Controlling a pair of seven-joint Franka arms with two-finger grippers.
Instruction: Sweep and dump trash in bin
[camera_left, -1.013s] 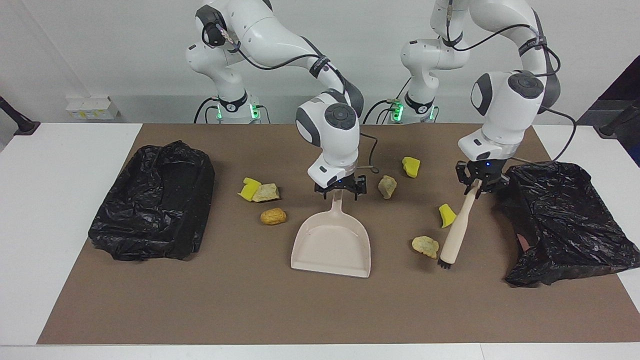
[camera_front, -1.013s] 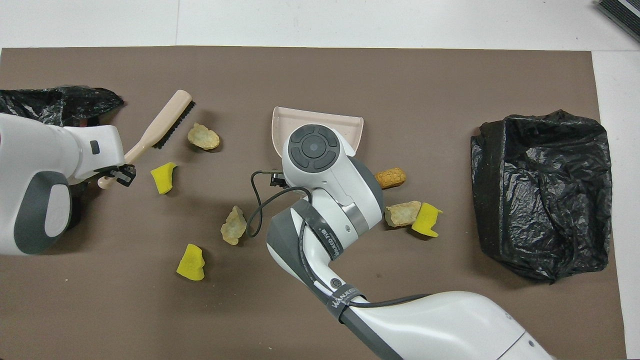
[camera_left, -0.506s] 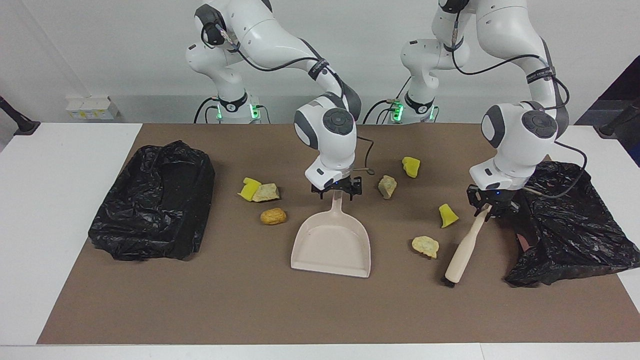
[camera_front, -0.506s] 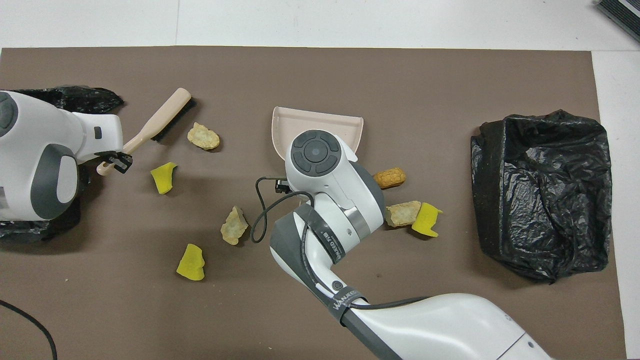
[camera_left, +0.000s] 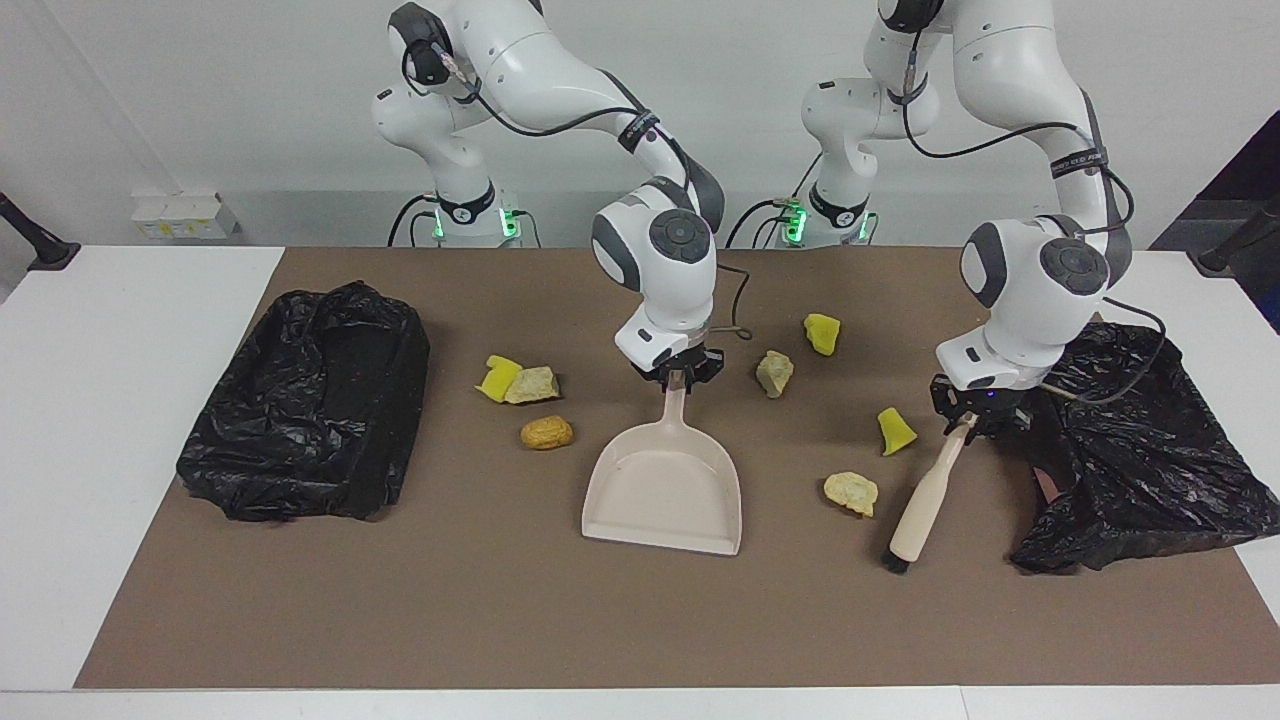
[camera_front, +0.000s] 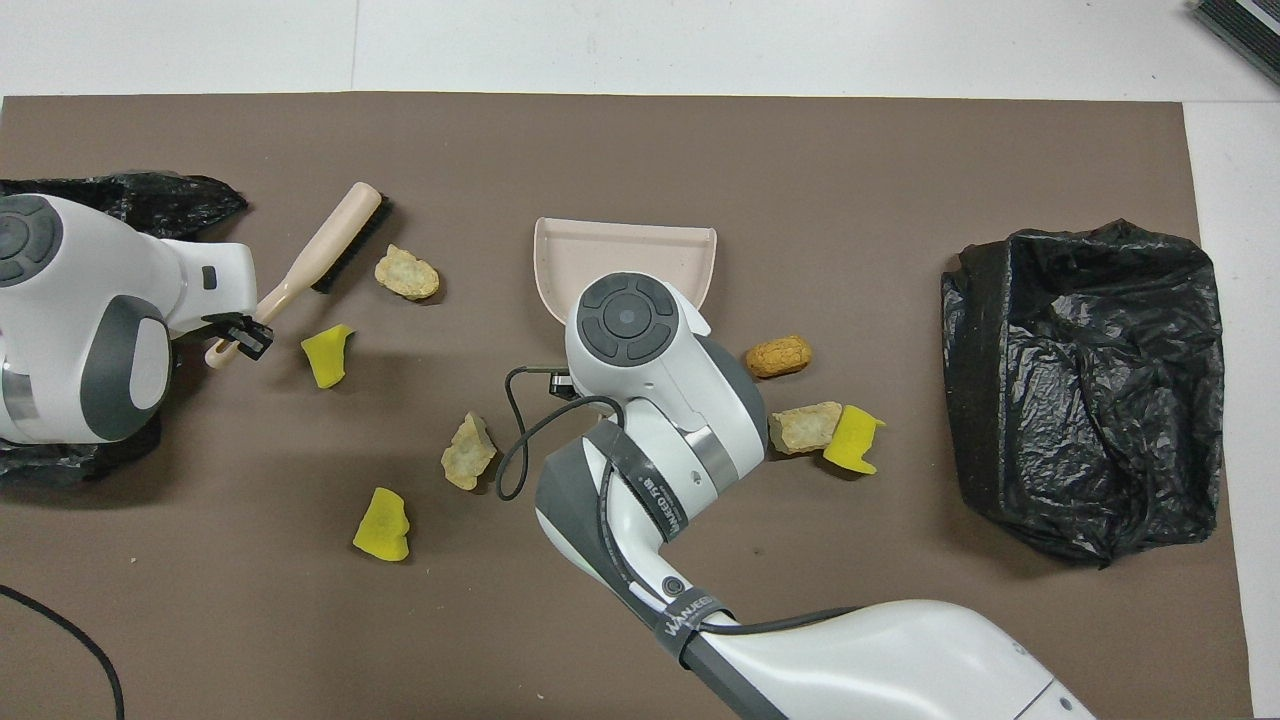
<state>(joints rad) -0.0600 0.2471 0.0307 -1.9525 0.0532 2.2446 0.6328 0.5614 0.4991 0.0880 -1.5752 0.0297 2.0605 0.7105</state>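
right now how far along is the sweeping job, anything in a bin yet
Early stage. Done: the left gripper is shut on the brush handle, bristles on the mat. In hand: the right gripper is at the dustpan handle, pan flat and empty. Left: all seven trash lumps, such as the brown one, lie loose on the mat; none shows in either black-bagged bin.

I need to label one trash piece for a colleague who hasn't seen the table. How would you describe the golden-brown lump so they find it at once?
Start at the beige dustpan in the middle of the brown mat. The golden-brown lump lies on the mat beside it, toward the right arm's end. It is rounded and lies alone, while the yellow wedge and pale chunk nearer the robots touch.
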